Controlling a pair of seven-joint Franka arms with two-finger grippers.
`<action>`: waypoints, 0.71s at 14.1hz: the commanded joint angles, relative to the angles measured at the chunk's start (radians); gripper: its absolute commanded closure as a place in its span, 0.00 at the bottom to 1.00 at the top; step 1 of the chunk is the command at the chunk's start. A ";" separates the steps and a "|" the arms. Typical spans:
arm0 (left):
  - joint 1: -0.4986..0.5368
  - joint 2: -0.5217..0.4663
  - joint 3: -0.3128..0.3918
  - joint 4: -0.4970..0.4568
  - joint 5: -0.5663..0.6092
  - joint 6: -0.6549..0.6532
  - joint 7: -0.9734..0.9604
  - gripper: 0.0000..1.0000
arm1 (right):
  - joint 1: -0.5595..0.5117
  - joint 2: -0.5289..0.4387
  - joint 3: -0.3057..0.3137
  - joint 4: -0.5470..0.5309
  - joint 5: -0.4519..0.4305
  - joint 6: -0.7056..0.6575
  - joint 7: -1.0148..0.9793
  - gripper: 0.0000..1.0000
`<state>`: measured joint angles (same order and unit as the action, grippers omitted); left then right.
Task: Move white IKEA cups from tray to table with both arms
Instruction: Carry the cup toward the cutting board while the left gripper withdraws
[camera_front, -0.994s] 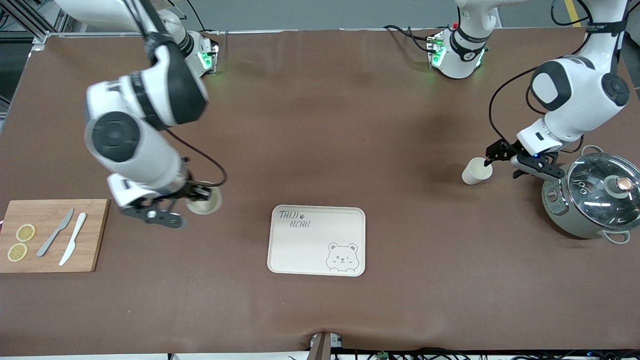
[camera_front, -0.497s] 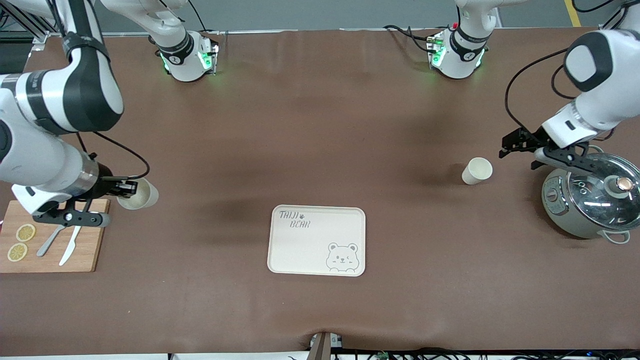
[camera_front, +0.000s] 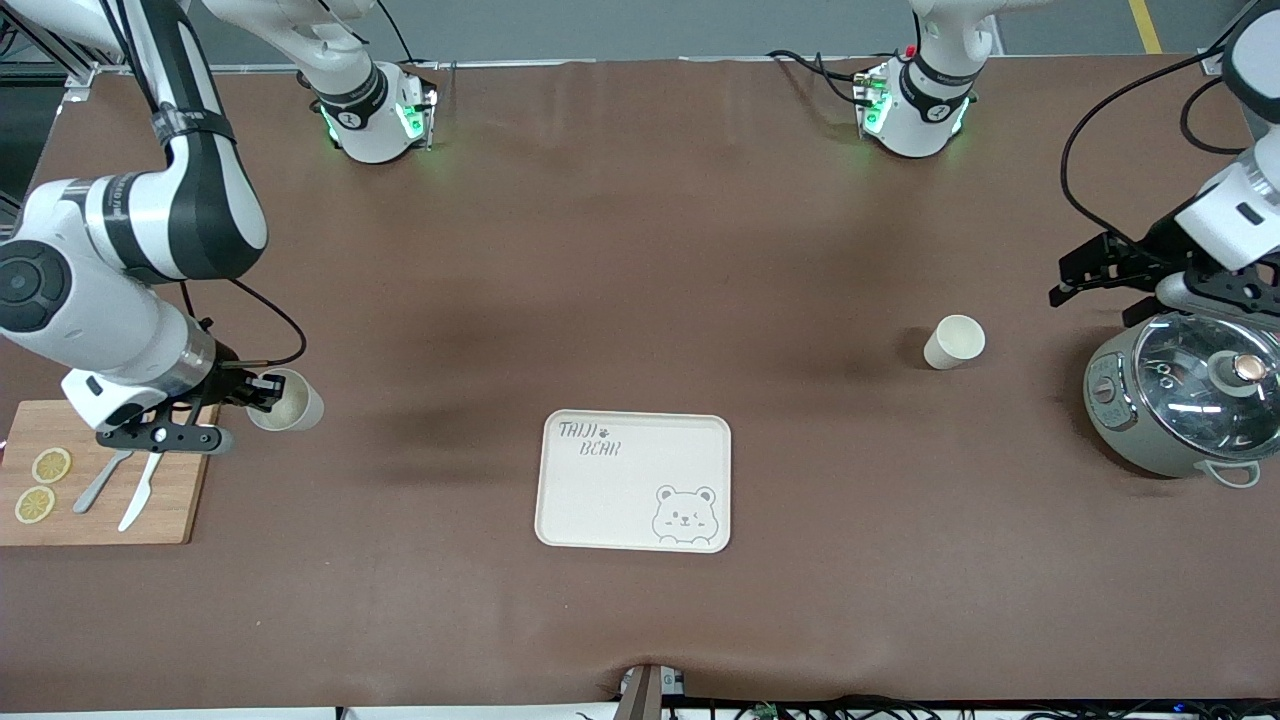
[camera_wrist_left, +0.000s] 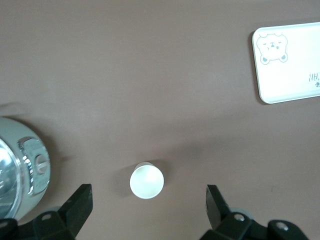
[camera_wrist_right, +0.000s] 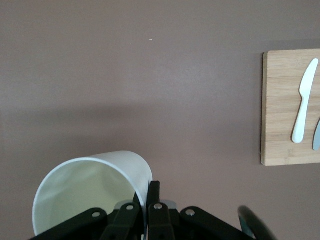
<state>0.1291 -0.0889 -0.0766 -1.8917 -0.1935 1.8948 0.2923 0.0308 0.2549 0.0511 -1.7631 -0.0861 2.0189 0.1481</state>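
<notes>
One white cup (camera_front: 955, 342) stands upright on the brown table, between the bear tray and the pot. It also shows in the left wrist view (camera_wrist_left: 147, 180). My left gripper (camera_front: 1075, 278) is open and empty, up in the air beside that cup on the pot's side; in its wrist view (camera_wrist_left: 147, 210) the cup lies between and ahead of the spread fingers (camera_wrist_left: 80, 206), apart from them. My right gripper (camera_front: 262, 390) is shut on the rim of the second white cup (camera_front: 288, 402), held beside the cutting board. The right wrist view (camera_wrist_right: 149, 200) shows the fingers pinching that cup's (camera_wrist_right: 92, 192) wall.
A cream bear tray (camera_front: 633, 480) lies mid-table, nearer the front camera. A steel pot with glass lid (camera_front: 1185, 400) stands at the left arm's end. A wooden cutting board (camera_front: 185, 470) with two knives (camera_front: 145, 478) and lemon slices (camera_front: 50, 465) lies at the right arm's end.
My right arm carried its cup away from the tray to beside the cutting board. My left gripper drew back from the standing cup toward the pot and rose.
</notes>
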 joint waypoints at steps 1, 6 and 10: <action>-0.005 0.046 -0.011 0.138 0.071 -0.104 -0.100 0.00 | -0.037 -0.074 0.015 -0.177 0.019 0.148 -0.031 1.00; -0.012 0.057 -0.028 0.262 0.071 -0.204 -0.203 0.00 | -0.042 -0.066 0.013 -0.331 0.019 0.378 -0.039 1.00; -0.012 0.126 -0.077 0.394 0.072 -0.276 -0.310 0.00 | -0.048 -0.042 0.010 -0.338 0.019 0.420 -0.042 1.00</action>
<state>0.1175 -0.0209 -0.1310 -1.5874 -0.1481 1.6642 0.0315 0.0072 0.2280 0.0504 -2.0793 -0.0861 2.4189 0.1315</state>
